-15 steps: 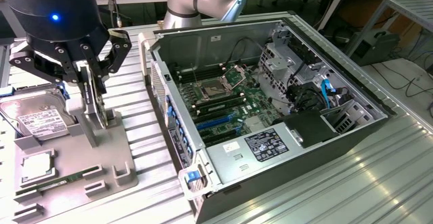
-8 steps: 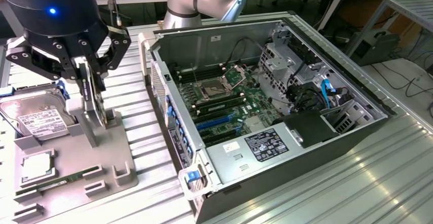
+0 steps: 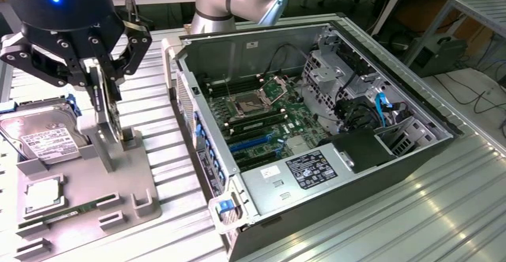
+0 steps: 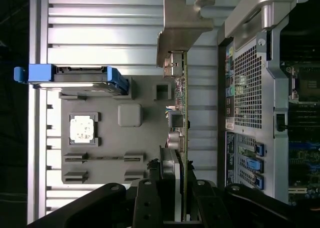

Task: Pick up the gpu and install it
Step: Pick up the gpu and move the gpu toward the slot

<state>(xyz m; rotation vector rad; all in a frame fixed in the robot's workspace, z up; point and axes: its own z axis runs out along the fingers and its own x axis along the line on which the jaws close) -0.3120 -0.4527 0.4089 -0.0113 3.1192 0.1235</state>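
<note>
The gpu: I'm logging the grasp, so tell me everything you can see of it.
The gpu is a thin dark card standing upright on edge, with a silver metal bracket at one end and a green board edge carrying components. The end effector is shut on its upper part, a finger on each face. Its lower end is at a slotted post of the grey tray; whether it is seated or lifted cannot be told.

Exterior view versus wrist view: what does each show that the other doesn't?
Exterior view: the arm's silver joints, the white label on the hard drive, and the power supply sticker inside the open case. Wrist view: the gpu edge-on with its silver bracket, and the case's perforated rear panel. Shared: the gripper shut on the upright gpu, the gray tray, the hard drive's blue rails.
</note>
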